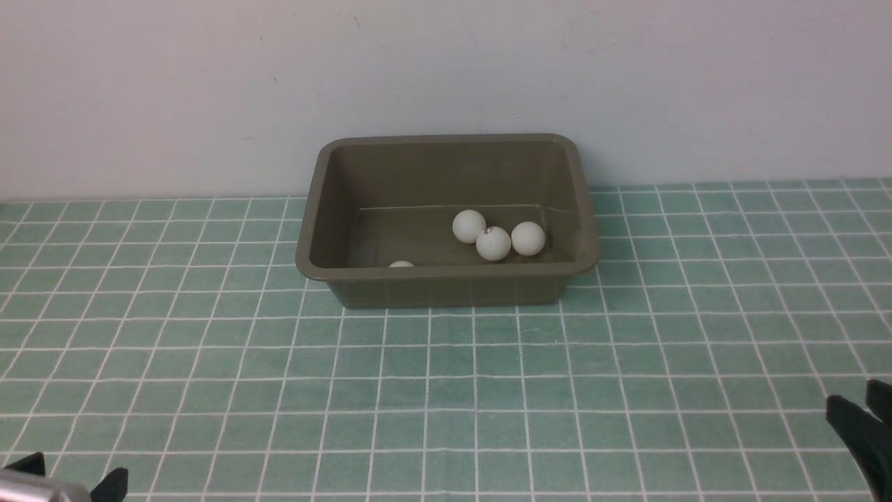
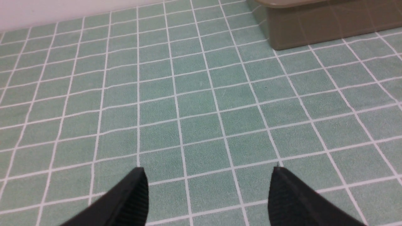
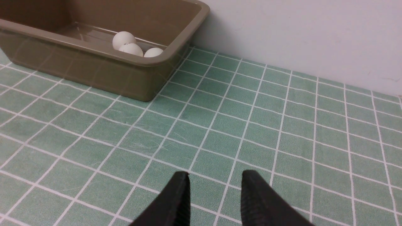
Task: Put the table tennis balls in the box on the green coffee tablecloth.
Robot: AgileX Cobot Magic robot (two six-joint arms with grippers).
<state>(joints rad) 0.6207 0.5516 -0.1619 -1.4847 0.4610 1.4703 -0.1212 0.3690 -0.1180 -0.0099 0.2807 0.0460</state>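
Nearest the front camera, the left gripper [image 1: 66,481] shows only as black tips and a silvery part at the cloth's near left corner; its wrist view shows the fingers [image 2: 132,201] spread wide with nothing between them. At the near right edge the right gripper [image 1: 860,425] is cut off by the frame; its fingers [image 3: 179,201] stand partly closed, a slim gap left, holding nothing. Both hang over the green coffee tablecloth [image 1: 446,390]. Against the far edge sits the box [image 1: 446,279], holding three touching table tennis balls [image 1: 493,243] and a fourth ball [image 1: 401,264] mostly hidden behind the near wall. A fifth cannot be seen.
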